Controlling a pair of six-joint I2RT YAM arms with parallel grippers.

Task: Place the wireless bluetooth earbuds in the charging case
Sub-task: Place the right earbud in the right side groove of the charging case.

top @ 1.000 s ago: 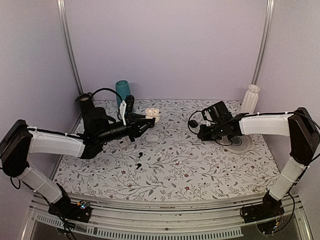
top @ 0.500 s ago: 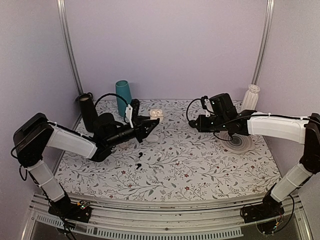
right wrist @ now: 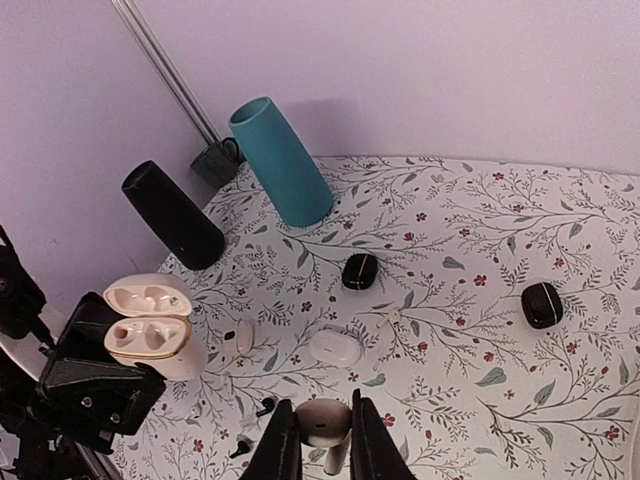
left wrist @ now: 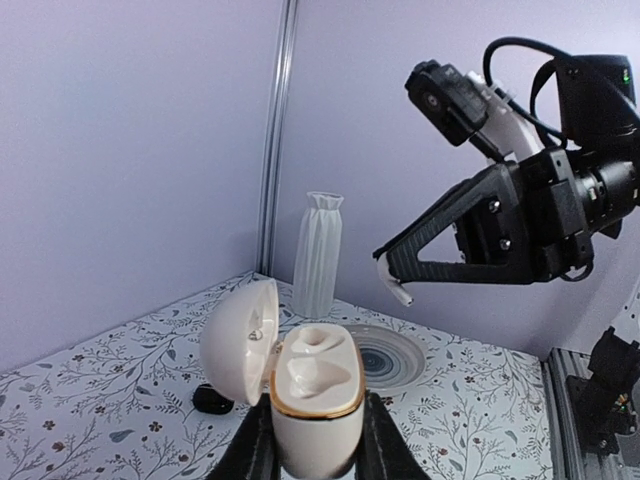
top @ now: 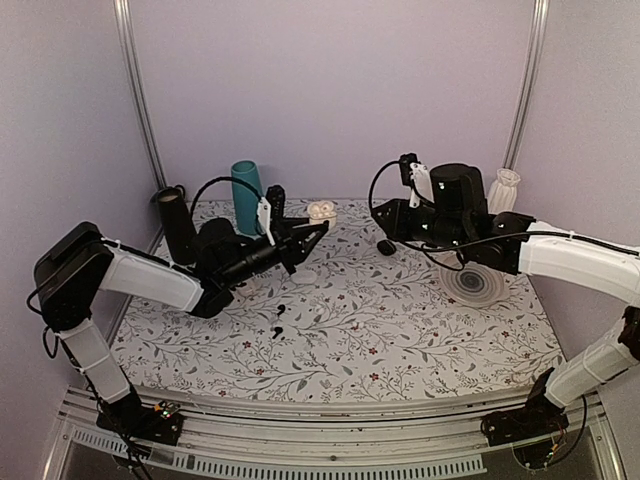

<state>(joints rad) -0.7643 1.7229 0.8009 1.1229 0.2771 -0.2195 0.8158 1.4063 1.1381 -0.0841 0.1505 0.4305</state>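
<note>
Evidently, nothing is inserted yet: the glossy white hinged charging case (left wrist: 313,385), lid open, is clamped aloft in the left gripper (left wrist: 315,445); seemingly a white earbud (right wrist: 323,418) is pinched in the right gripper (right wrist: 318,445).

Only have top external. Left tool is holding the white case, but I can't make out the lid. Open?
Observer: Yes. In the left wrist view the charging case sits upright in the left tool, with its lid swung fully open.
Operator: Anything in it already?
Observer: Both hollows look empty in that view.
Operator: Right tool loaded? It's just a black blob from up here.
Observer: The right wrist view shows a white earbud pinched in the right tool.
</note>
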